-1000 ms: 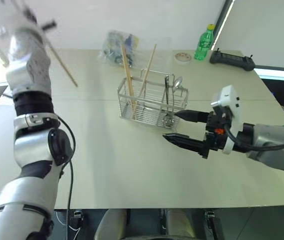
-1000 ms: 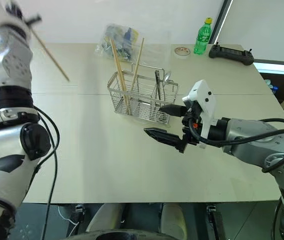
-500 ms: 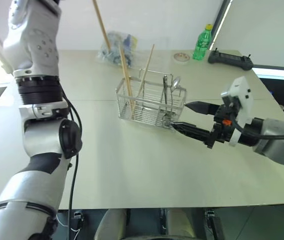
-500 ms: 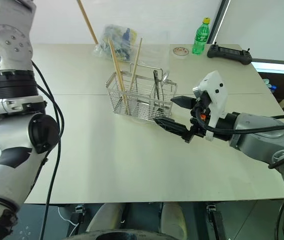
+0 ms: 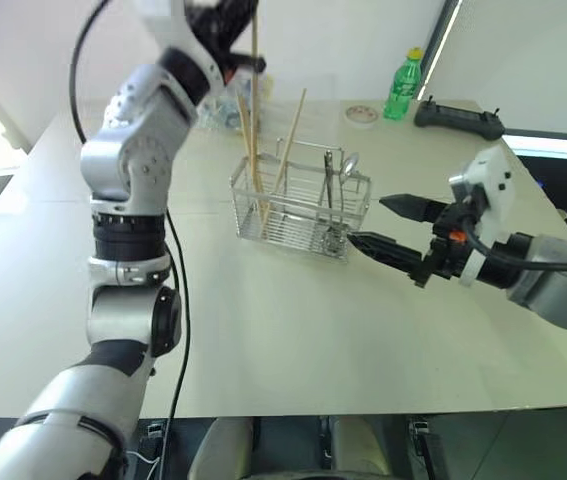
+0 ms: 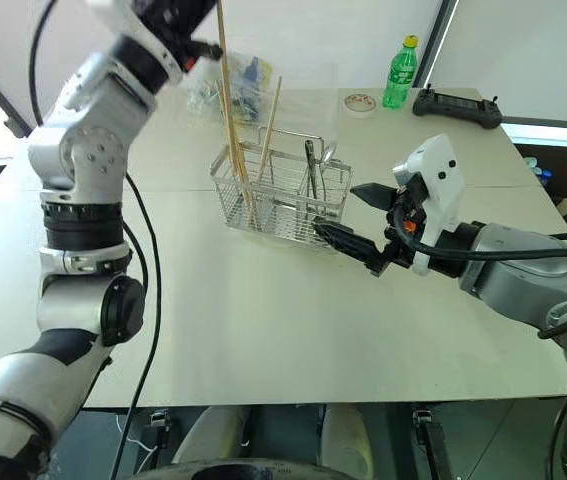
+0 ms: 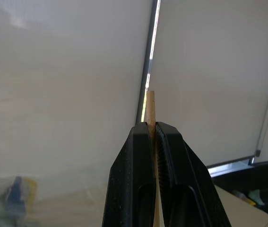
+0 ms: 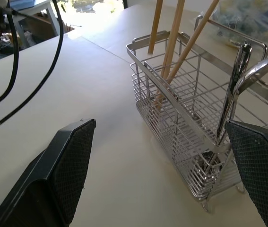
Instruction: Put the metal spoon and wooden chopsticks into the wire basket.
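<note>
In the wire basket (image 5: 303,205): two chopsticks (image 5: 288,150); left pincer (image 6: 203,40) pinching a third; right pincer (image 5: 388,225) spread.

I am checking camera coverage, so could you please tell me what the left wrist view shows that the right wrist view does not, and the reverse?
Only the left wrist view gives the left pincer shut on a wooden chopstick, whose end pokes out above the fingertips against a pale wall.

Only the right wrist view gives the right pincer open around the end of the wire basket, the metal spoon standing in that near end, and chopsticks leaning in the far part.

Both share the held chopstick, whose lower part comes down over the basket, and the crinkled plastic bag.
</note>
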Robot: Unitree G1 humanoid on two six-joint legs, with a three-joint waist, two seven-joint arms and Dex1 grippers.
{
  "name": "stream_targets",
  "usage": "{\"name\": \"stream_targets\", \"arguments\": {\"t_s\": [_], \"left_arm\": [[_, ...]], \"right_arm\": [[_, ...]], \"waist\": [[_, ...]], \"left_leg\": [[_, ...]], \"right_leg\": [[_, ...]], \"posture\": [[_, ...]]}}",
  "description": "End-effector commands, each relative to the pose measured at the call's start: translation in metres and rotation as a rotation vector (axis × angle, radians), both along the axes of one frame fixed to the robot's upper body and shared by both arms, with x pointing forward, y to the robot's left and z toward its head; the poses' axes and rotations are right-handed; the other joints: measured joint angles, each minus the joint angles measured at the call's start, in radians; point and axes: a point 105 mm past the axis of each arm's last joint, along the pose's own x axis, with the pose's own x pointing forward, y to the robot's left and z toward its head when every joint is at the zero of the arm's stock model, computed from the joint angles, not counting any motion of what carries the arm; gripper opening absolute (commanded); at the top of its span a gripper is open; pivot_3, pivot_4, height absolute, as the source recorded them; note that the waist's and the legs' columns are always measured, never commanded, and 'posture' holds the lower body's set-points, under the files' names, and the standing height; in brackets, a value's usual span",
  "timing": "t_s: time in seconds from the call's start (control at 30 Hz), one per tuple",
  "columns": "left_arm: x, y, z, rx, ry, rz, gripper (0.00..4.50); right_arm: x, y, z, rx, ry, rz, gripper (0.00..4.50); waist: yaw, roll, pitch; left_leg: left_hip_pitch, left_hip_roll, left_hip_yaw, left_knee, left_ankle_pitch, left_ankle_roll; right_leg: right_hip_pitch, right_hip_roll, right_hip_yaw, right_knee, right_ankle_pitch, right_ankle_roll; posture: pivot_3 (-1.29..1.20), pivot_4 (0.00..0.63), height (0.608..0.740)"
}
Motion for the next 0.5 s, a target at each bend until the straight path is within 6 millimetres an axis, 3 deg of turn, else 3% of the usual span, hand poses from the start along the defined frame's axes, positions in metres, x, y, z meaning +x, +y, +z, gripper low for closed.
{"name": "stream_targets", "arguments": {"t_s": [0.03,0.27,0.37,0.5], "left_arm": [[-0.011,-0.006,0.0,0.077,-0.058,0.004,0.01],[-0.013,-0.004,-0.03,0.117,-0.008,0.032,0.01],[-0.014,-0.004,-0.033,0.1,0.005,0.026,1.03],[-0.015,-0.002,-0.027,0.065,0.009,0.016,2.98]], "right_arm": [[0.0,0.002,0.012,0.019,-0.068,0.002,4.5],[0.004,0.004,0.012,0.031,-0.072,0.011,4.5],[0.006,0.005,0.012,0.03,-0.074,0.018,4.5],[0.007,0.005,0.012,0.026,-0.074,0.027,4.5]], "waist": [[0.0,0.0,0.0],[0.001,0.0,0.0],[0.001,0.0,0.0],[0.001,0.0,0.0]], "left_leg": [[0.0,0.0,0.0,0.0,0.0,0.0],[0.0,0.0,0.0,-0.001,0.0,0.0],[0.0,0.0,0.0,-0.001,0.0,0.0],[0.0,0.0,0.0,0.0,0.0,0.0]], "right_leg": [[0.0,0.0,0.0,0.0,0.0,0.0],[0.0,-0.001,0.0,-0.001,0.0,0.0],[0.0,0.0,0.0,0.0,0.0,0.0],[0.0,0.0,0.0,0.0,0.0,0.0]], "posture": [[0.0,0.15,0.707],[0.0,0.15,0.707],[0.0,0.15,0.707],[0.0,0.15,0.707]]}}
